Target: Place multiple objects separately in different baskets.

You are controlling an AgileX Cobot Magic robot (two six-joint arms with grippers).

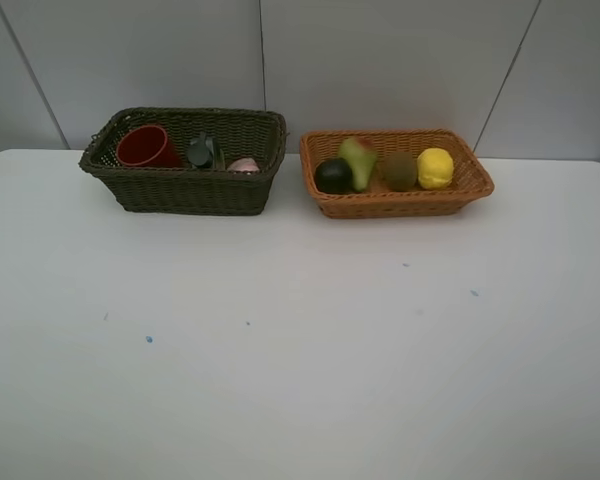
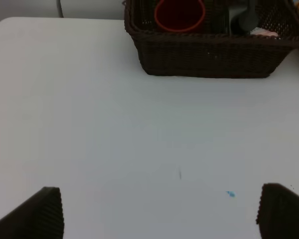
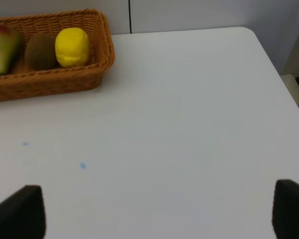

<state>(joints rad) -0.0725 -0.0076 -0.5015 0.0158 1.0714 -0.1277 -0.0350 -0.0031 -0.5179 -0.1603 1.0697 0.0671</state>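
Note:
The dark brown basket (image 1: 185, 190) stands at the back left and holds a red cup (image 1: 146, 147), a dark green bottle (image 1: 202, 152) and a small pink object (image 1: 244, 165). To its right, the orange-tan basket (image 1: 400, 203) holds a dark round fruit (image 1: 333, 176), a green-red pear (image 1: 358, 160), a brown kiwi (image 1: 399, 171) and a yellow lemon (image 1: 435, 168). Neither arm shows in the high view. My left gripper (image 2: 159, 211) hangs open over bare table, short of the dark basket (image 2: 209, 55). My right gripper (image 3: 159, 214) is open too, well short of the tan basket (image 3: 50, 79).
The white table (image 1: 300, 350) carries a few small blue specks. A grey panelled wall rises behind the baskets. The table's right corner and edge (image 3: 269, 55) show in the right wrist view.

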